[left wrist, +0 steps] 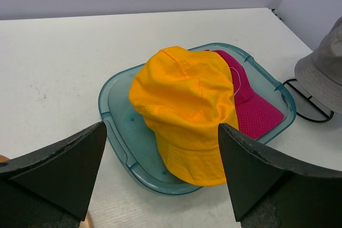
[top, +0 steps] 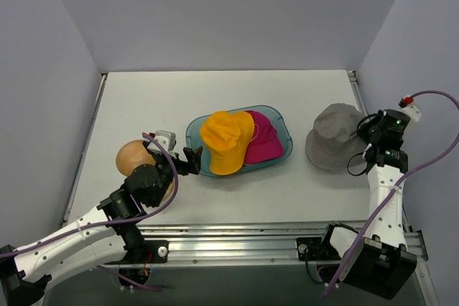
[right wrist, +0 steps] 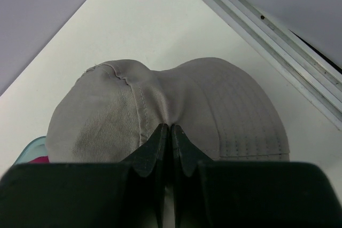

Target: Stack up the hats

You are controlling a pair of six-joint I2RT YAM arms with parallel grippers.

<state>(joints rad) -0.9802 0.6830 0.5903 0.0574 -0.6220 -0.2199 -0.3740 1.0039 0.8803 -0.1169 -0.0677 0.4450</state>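
A yellow-orange hat point(top: 226, 141) point(left wrist: 184, 105) lies in the teal tray point(top: 192, 134) point(left wrist: 115, 126), partly covering a magenta hat point(top: 267, 141) point(left wrist: 251, 108) beside it. My left gripper point(top: 193, 159) point(left wrist: 163, 126) is open at the tray's near-left rim, facing the yellow-orange hat with nothing between its fingers. At the right, my right gripper point(top: 366, 137) point(right wrist: 171, 126) is shut on a pinch of cloth of the grey hat point(top: 333, 137) point(right wrist: 176, 94) point(left wrist: 323, 73). Whether that hat rests on the table I cannot tell.
A round-topped wooden stand point(top: 133, 155) stands at the left, right behind my left wrist. A black wire stand's base rests on the table below the grey hat. A metal rail point(top: 244, 234) runs along the near edge, and walls close in the left, back and right.
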